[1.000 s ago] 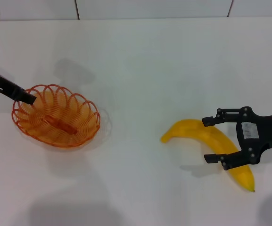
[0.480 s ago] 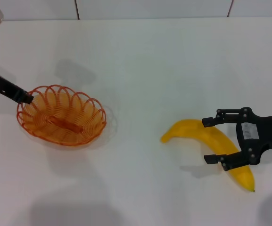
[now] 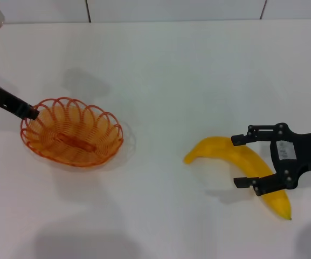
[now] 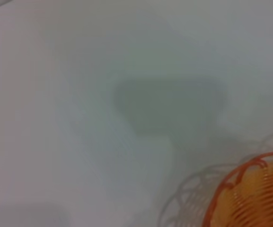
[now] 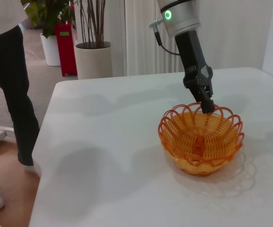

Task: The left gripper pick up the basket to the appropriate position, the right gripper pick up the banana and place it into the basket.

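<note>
Orange wire loops catch our eye: the basket (image 3: 71,132) sits on the white table (image 3: 171,75), on the robot's left. We see the left gripper (image 3: 30,113) clamped on its rim at the outer edge. Over on the right, the banana (image 3: 241,167) lies flat, and the right gripper (image 3: 244,160) hangs above it, fingers spread wide either side of its middle.

Left tool (image 3: 32,114) clamped, right tool (image 3: 242,161) agape

Head camera looks down; both wrist cameras share the basket (image 3: 71,140).
</note>
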`<control>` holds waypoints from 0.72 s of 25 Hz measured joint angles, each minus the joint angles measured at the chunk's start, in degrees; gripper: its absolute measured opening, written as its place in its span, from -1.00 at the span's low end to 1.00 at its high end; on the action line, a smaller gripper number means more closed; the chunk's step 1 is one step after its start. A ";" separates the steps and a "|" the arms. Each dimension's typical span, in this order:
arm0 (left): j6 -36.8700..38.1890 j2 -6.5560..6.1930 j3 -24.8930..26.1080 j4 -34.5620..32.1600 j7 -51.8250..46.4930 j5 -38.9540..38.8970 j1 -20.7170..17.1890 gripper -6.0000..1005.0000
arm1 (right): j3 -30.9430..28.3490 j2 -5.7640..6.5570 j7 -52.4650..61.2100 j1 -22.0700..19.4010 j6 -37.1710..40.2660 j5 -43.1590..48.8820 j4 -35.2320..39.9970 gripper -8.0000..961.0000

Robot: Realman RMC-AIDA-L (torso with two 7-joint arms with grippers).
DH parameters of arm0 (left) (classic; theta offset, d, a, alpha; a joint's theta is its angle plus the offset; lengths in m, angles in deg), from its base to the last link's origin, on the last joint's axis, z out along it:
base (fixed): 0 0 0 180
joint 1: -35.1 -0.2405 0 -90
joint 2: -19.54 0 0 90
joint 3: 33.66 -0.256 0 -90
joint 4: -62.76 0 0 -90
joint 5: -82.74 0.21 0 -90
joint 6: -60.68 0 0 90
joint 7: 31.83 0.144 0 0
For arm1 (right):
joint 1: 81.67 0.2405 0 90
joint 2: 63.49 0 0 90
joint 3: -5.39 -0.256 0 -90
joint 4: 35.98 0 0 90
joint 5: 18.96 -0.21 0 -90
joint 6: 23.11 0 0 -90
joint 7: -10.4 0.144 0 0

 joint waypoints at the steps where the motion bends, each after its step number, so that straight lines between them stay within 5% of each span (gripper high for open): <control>1: 0.23 0.04 0.07 0.01 0.02 -0.39 0.04 -0.86 | 0.00 0.00 0.00 -0.04 0.00 0.00 0.00 0.84; 18: 8.64 0.29 0.44 0.23 -1.76 -15.98 -1.07 -0.86 | 0.00 0.11 0.00 -0.39 0.00 0.00 0.00 0.84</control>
